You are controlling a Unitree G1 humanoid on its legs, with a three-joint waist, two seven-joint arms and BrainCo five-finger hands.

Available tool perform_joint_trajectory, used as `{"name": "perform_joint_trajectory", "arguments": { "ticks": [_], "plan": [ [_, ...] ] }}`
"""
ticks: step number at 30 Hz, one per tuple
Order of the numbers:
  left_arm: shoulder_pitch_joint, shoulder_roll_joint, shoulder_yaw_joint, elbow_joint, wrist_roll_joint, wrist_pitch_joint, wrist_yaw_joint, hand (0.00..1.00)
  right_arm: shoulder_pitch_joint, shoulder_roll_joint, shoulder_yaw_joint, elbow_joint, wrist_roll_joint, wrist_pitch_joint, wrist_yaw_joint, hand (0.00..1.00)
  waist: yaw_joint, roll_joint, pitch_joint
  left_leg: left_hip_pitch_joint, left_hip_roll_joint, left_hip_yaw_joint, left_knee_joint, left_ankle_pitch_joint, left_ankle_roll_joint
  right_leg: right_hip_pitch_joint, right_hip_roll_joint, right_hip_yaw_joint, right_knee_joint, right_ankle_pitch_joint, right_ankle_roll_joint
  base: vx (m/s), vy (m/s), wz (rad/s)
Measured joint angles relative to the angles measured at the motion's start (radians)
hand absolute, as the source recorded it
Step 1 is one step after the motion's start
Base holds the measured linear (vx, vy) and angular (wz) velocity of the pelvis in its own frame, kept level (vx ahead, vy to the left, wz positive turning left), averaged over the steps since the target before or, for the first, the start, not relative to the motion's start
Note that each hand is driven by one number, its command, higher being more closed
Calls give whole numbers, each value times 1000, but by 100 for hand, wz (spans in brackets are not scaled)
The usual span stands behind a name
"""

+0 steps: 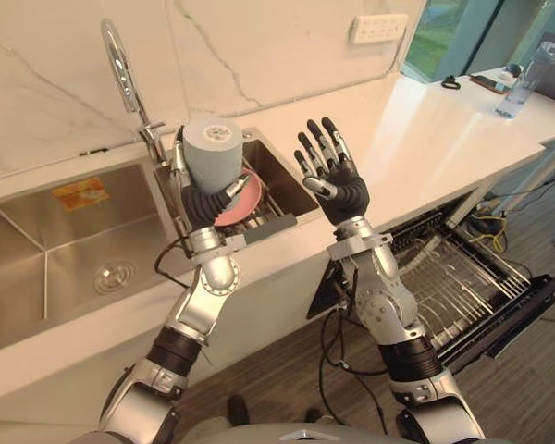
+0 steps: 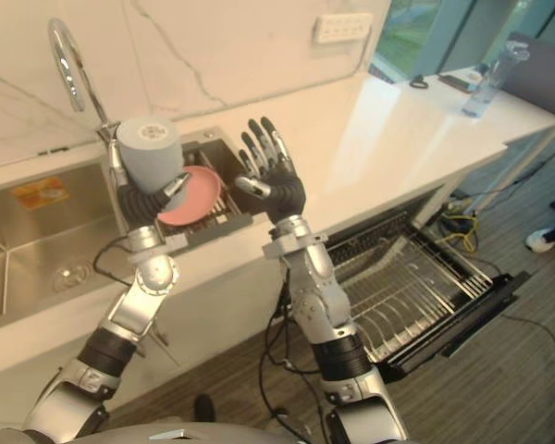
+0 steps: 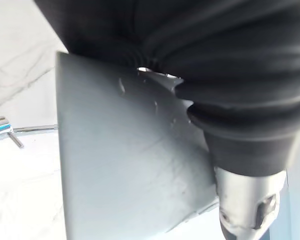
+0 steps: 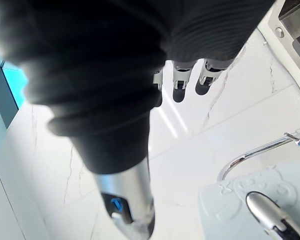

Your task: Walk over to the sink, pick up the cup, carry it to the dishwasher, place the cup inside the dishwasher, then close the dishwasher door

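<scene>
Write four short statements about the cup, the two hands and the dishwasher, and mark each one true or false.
1. The left hand grips the grey cylindrical cup. True.
2. The right hand is curled into a fist. False: its fingers are straight and spread, holding nothing.
3. The dishwasher is closed. False: it stands open.
4. A pink round dish lies in the small sink basin. True.

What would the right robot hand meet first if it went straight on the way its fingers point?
Most likely the marble wall: the open right robot hand points up toward it with nothing between, though depth is unclear.
</scene>
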Motion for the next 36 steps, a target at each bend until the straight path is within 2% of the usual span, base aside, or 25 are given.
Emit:
{"name": "perform_joint_trajectory", "arguments": {
  "ticks": [5, 10, 21, 25, 31, 33, 36],
  "plan": [
    [0, -11, -1, 0, 61, 29, 89, 100, 0, 1, 40, -8, 0, 18, -38, 0, 1, 3, -2, 4, 1, -10, 0, 0, 0, 9, 1, 0, -2, -4, 1, -5, -4, 3],
    [-1, -19, -7, -1, 187, 51, 155, 100, -3, 13, 89, -8, 21, 56, -79, 0, 16, 4, -3, 4, 1, -25, 0, 4, -2, 14, 4, -2, -6, -3, -2, -4, -9, 6],
    [-4, -40, -64, -5, 223, 109, 171, 100, -129, 31, 200, -7, 20, 96, -180, 0, 27, 6, -5, 9, 0, -54, 0, 8, -3, 40, 14, -3, -31, -2, -4, 0, -5, 8],
    [-5, -44, -79, -5, 226, 119, 178, 100, -170, 32, 202, -3, 20, 103, -202, 0, 29, 6, -5, 9, -1, -61, 0, 10, -2, 45, 15, -7, -34, 0, -6, 7, -3, 4],
    [-21, -50, -92, -5, 249, 160, 178, 100, -205, 33, 233, 33, 20, 164, -228, 0, 32, 7, -6, 10, -2, -78, 0, 15, -3, 55, 17, -26, -39, -1, -7, 3, -13, 8],
    [-34, -50, -101, -6, 268, 169, 179, 100, -206, 32, 240, 46, 20, 188, -240, 0, 42, 9, -9, 8, -1, -80, 0, 16, -4, 55, 17, -28, -40, -1, -7, -4, -7, 3],
    [-36, -50, -109, -14, 269, 192, 182, 100, -216, 32, 240, 46, 20, 198, -244, 0, 49, 13, -12, 9, -1, -81, 0, 16, -4, 56, 17, -29, -44, -1, -7, 0, 0, 0]
  ]
}}
